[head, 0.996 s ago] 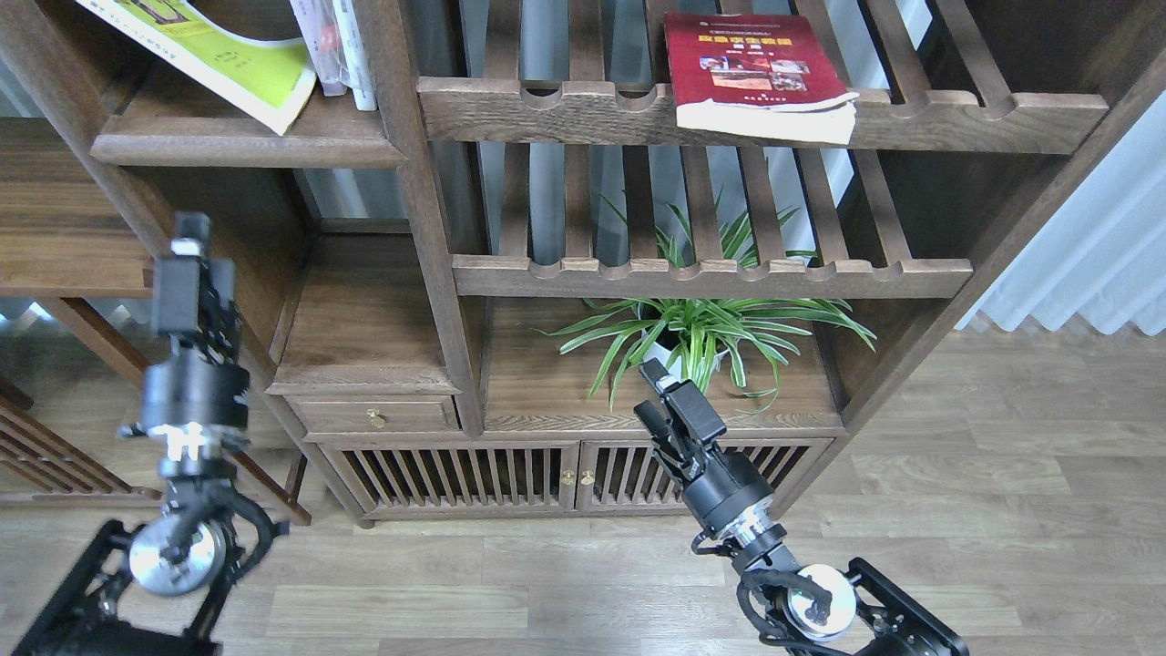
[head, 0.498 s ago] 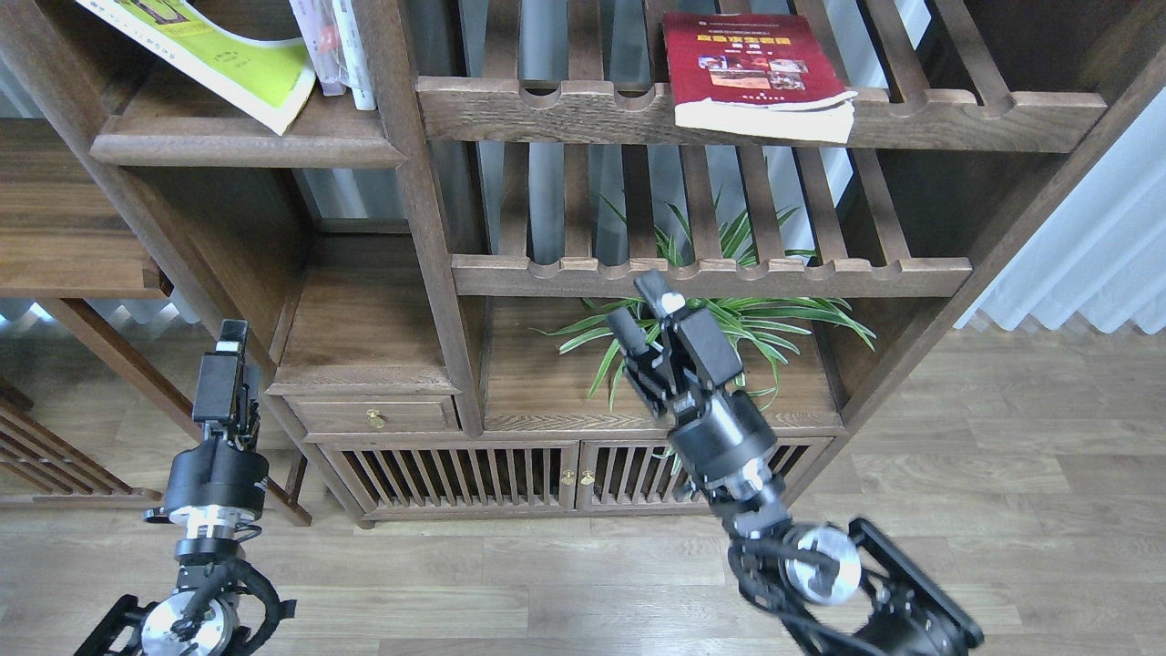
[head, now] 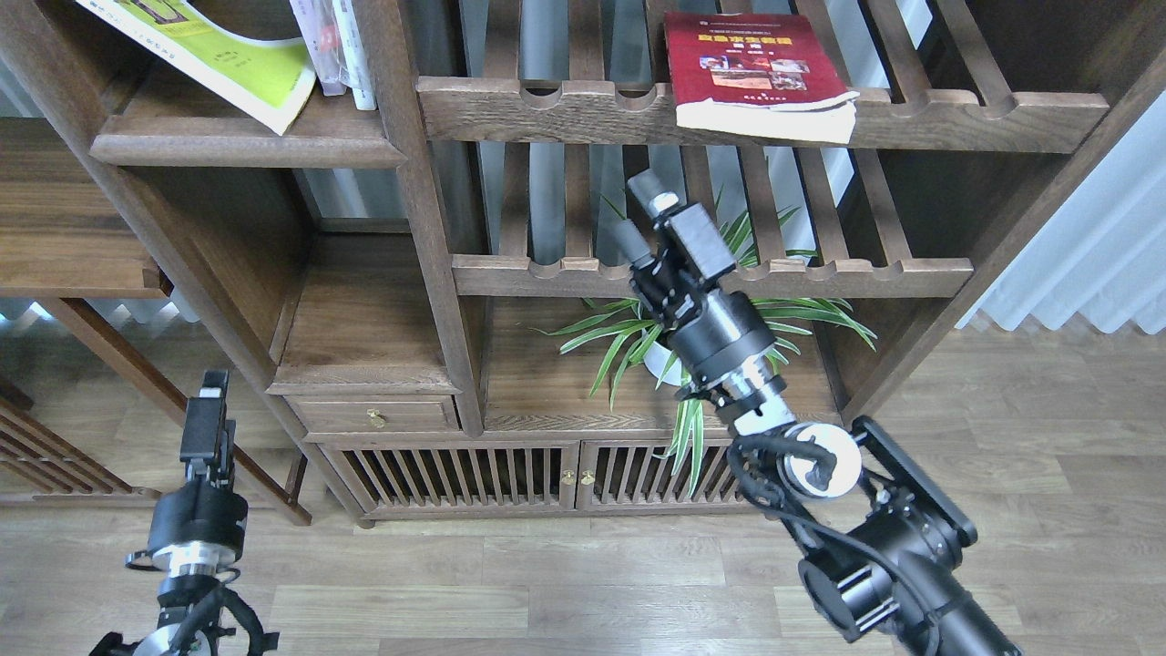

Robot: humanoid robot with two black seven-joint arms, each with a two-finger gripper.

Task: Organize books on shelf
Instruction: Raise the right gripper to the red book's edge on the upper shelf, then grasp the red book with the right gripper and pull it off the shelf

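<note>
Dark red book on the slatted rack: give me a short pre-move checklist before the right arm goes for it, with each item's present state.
1. Dark red paperback with small photos lies flat on the upper slatted rack, bottom edge overhanging the front rail: ok.
2. Right gripper is below the book, empty: ok.
3. Right gripper fingers parted: ok.
4. Green potted plant sits right behind the right arm; leaves crowd the wrist: not ok.
5. Left gripper is low, away from the shelves: ok.
6. Yellow-green paperback leans tilted on the solid dark-brown plank shelf, needs tidying: not ok.
</note>
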